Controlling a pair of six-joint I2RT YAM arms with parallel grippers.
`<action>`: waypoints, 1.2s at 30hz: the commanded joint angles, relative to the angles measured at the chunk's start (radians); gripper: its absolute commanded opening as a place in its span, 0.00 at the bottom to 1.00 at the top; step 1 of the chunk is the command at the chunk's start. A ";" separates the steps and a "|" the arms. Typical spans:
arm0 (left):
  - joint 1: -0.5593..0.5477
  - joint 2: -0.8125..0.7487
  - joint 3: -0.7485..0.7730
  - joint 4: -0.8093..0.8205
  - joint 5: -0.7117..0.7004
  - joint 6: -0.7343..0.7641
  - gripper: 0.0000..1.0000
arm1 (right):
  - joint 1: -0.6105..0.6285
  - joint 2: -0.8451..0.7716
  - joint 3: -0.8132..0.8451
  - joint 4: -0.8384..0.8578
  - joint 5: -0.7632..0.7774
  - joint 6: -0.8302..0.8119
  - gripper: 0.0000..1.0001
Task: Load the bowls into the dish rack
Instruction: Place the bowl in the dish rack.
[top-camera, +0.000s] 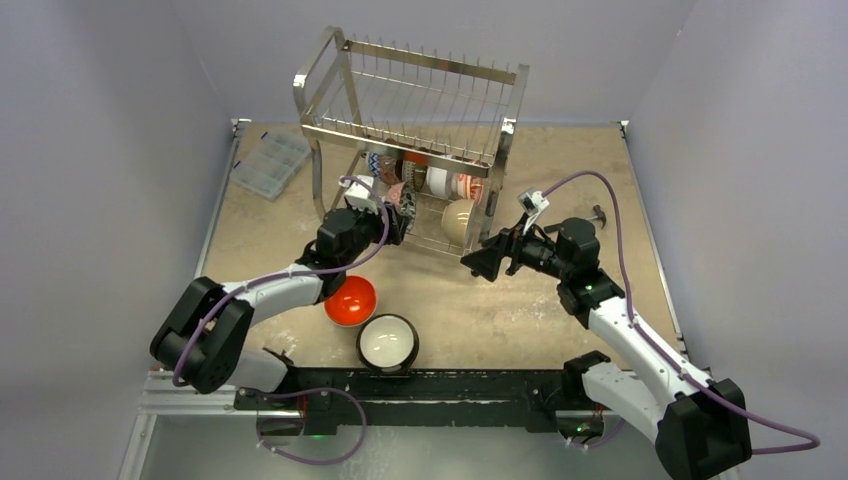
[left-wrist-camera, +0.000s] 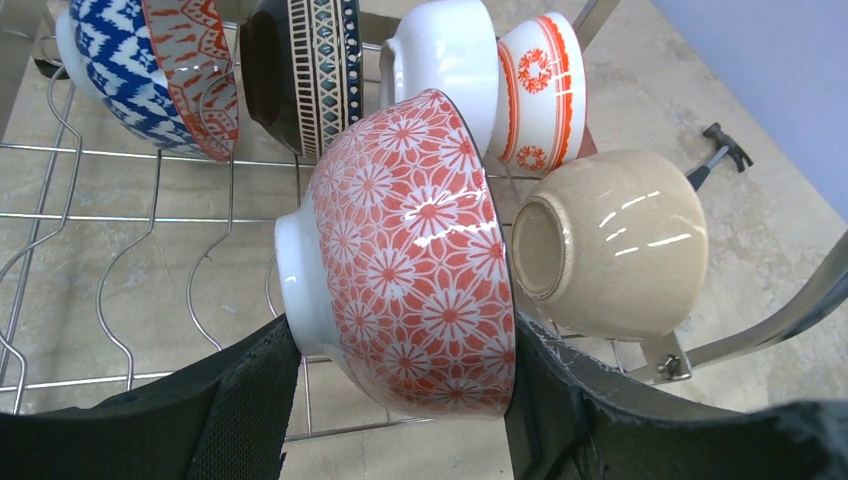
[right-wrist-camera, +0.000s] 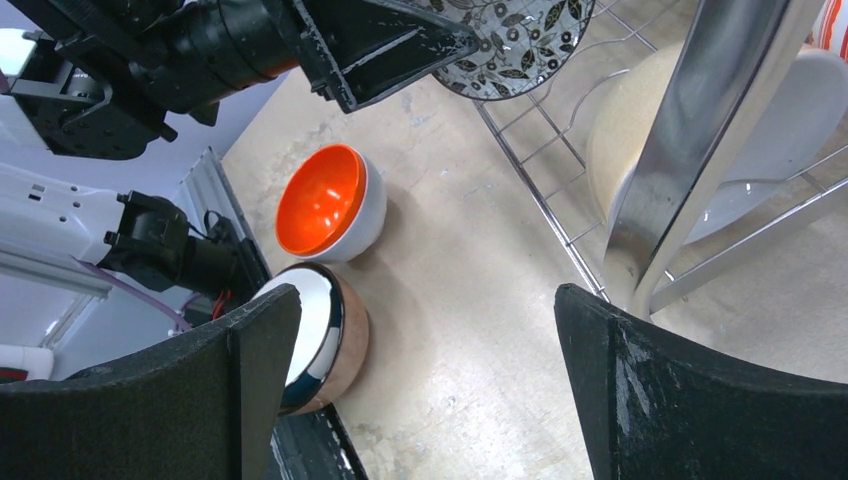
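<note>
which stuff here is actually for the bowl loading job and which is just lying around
Job: dish rack, red floral bowl in left claw, racked bowls, orange bowl, dark-rimmed white bowl.
Lying about: clear compartment box, small hammer.

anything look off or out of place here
Nothing looks spilled or broken. The two stray items are a small hammer-like tool lying on the table to the right of the dish rack and a clear compartment box to the left, unrelated to the loading.
</note>
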 joint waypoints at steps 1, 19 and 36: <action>0.004 0.033 0.078 0.116 0.024 0.046 0.00 | 0.000 -0.017 0.043 -0.018 0.000 -0.032 0.99; -0.049 0.140 0.166 0.035 0.044 0.113 0.00 | 0.001 -0.002 0.051 -0.038 0.005 -0.042 0.99; -0.109 0.202 0.198 -0.018 -0.116 0.157 0.00 | 0.000 -0.018 0.051 -0.064 0.006 -0.054 0.99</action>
